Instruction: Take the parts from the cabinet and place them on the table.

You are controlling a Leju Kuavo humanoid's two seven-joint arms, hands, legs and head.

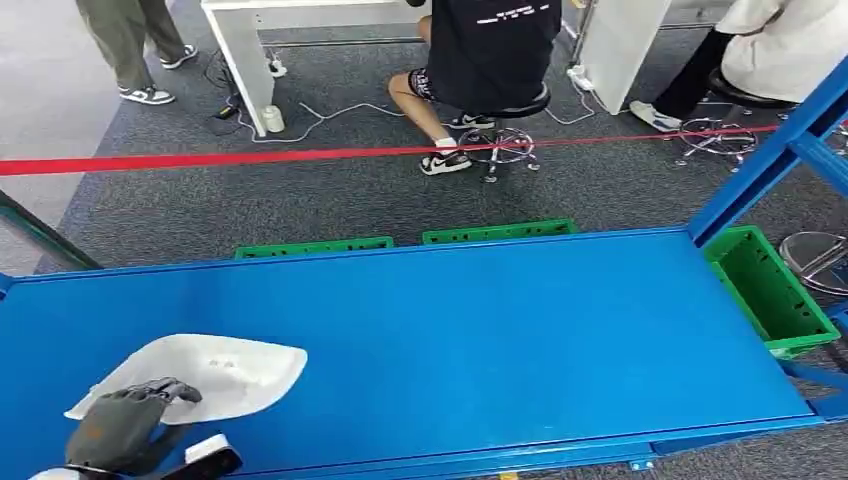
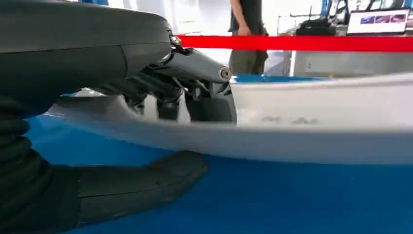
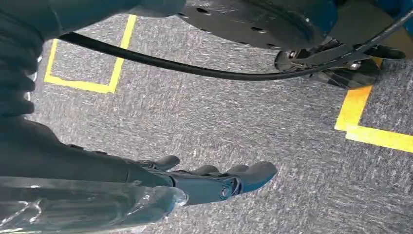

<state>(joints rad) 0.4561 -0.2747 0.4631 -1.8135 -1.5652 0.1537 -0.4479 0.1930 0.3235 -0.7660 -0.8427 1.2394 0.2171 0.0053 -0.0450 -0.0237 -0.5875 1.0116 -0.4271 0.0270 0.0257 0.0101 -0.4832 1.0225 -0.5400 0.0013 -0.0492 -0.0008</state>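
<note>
A white moulded plastic part [image 1: 205,373] lies low over the blue table [image 1: 480,340] near its front left corner. My left hand [image 1: 125,425] grips the part's near edge, fingers on top and thumb underneath. In the left wrist view the white part [image 2: 321,122] runs across the picture just above the blue surface, pinched between the dark fingers [image 2: 209,105] and the thumb [image 2: 146,183]. My right hand [image 3: 214,180] hangs over grey carpet with its fingers stretched out and nothing in it.
Green bins [image 1: 500,232] stand behind the table's far edge and another green bin [image 1: 770,290] at its right end beside a blue frame post [image 1: 770,150]. A red tape line [image 1: 300,155] crosses the carpet. A person sits on a stool [image 1: 500,140] beyond it; others stand nearby.
</note>
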